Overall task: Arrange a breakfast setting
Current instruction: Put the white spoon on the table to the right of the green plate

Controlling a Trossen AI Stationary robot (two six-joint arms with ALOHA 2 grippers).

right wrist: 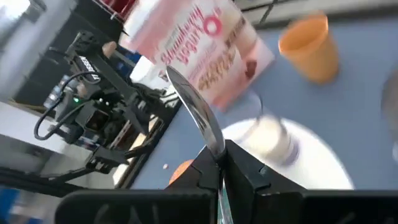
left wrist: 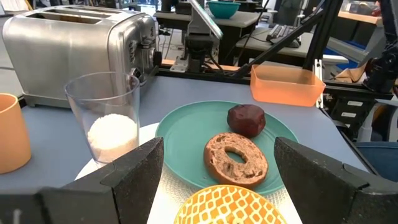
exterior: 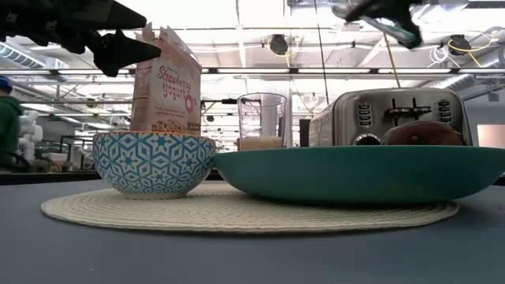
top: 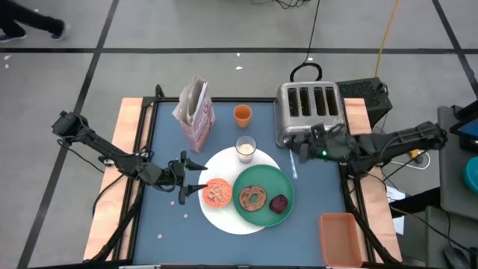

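The spoon (right wrist: 198, 118) is the item in transit: it stands clamped between the closed jaws of the right gripper (right wrist: 219, 163), bowl end pointing forward, held above the table (top: 314, 202) in front of the silver toaster (top: 310, 108). In my judgement it is carried high so as to pass over the glass and plate on its way to a spot by the setting.

The rest is laid out. The large white placemat (top: 224, 217) lies mid-table and carries the green plate (top: 263, 179), which holds the bagel (top: 252, 198) and the dark-red fruit (top: 278, 203). The orange-patterned bowl (top: 217, 193) sits on the white placemat's left part, just beside the green plate. The milk glass (top: 246, 149) stands at the white placemat's far edge, the orange cup (top: 242, 114) beyond it, and the pink cereal box (top: 196, 113) upright to the left. Grouping food in front and drinks behind looks deliberate.

The left gripper (top: 188, 179) hovers just left of the bowl with its jaws spread wide and empty, apparently waiting.

The tan bin (top: 341, 237) sits at the near right corner, apart from the setting.

From overhead the spoon shows as a thin bright streak by the right gripper. The right wrist view is motion-blurred, so the glass is only a smear. A few small specks on the table left of the placemat cannot be identified.
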